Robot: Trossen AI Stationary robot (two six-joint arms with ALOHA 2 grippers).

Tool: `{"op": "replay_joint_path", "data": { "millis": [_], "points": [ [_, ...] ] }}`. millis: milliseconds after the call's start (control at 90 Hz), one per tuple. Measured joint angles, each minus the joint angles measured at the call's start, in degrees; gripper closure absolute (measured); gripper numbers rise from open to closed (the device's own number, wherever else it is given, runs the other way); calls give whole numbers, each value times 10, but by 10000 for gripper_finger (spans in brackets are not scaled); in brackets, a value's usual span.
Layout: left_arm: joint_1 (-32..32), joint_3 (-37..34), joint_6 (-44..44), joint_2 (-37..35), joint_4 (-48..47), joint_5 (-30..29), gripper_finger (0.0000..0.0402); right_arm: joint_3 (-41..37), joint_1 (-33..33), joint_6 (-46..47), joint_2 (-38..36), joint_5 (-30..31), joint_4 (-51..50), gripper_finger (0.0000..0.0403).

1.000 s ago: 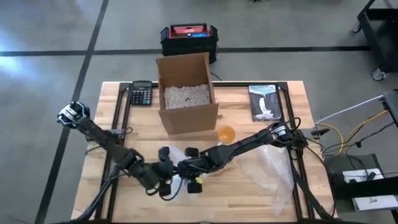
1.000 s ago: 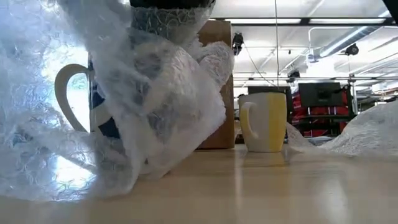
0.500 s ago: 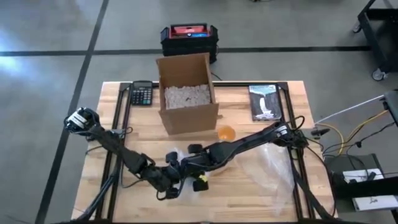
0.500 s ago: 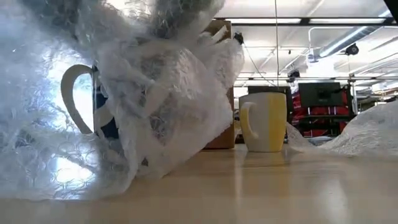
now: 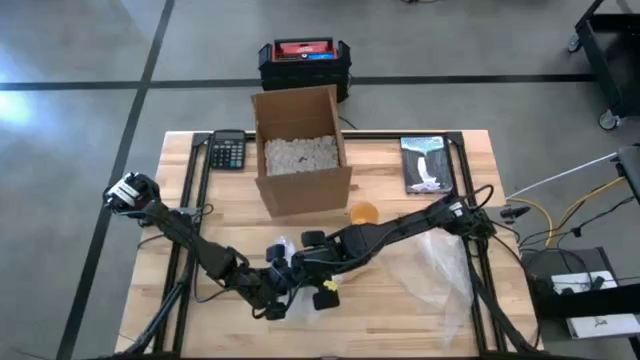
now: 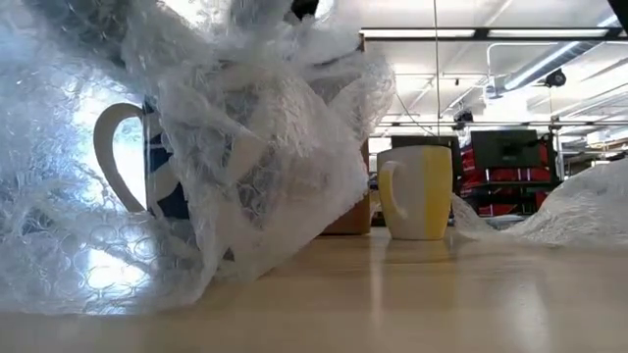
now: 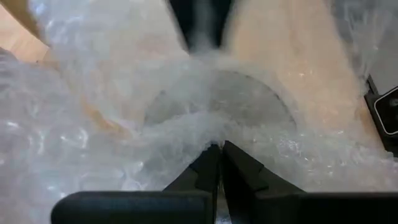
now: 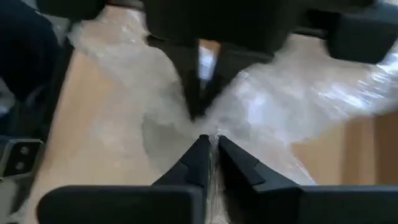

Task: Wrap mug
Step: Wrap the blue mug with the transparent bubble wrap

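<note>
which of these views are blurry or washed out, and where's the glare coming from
Right wrist view: soft with blur, the bubble wrap smeared pale. Left wrist view: wrap close to the lens, hazy and whitish. Low view: backlight through the wrap glows bright around the wrapped mug's handle; the yellow mug reads fairly sharp. High view: evenly lit, no strong glare.

No legible text, label or number on anything here.

Bare table (image 5: 400,310) lies front-right; cardboard box (image 5: 300,150) blocks behind.
</note>
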Motion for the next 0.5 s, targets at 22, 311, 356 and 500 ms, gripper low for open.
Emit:
{"op": "replay_joint_path", "data": {
  "millis": [22,311,356,500],
  "points": [
    [0,0,0,0,0,0,402,-1,0,0,4,-4,0,359],
    [0,0,0,0,1,0,402,42,-2,-35,-26,-6,-8,268],
    [0,0,0,0,1,-1,401,52,-1,-41,-33,-6,-21,260],
    [0,0,0,0,1,-1,401,59,-1,-35,-56,29,-95,244]
  ]
}}
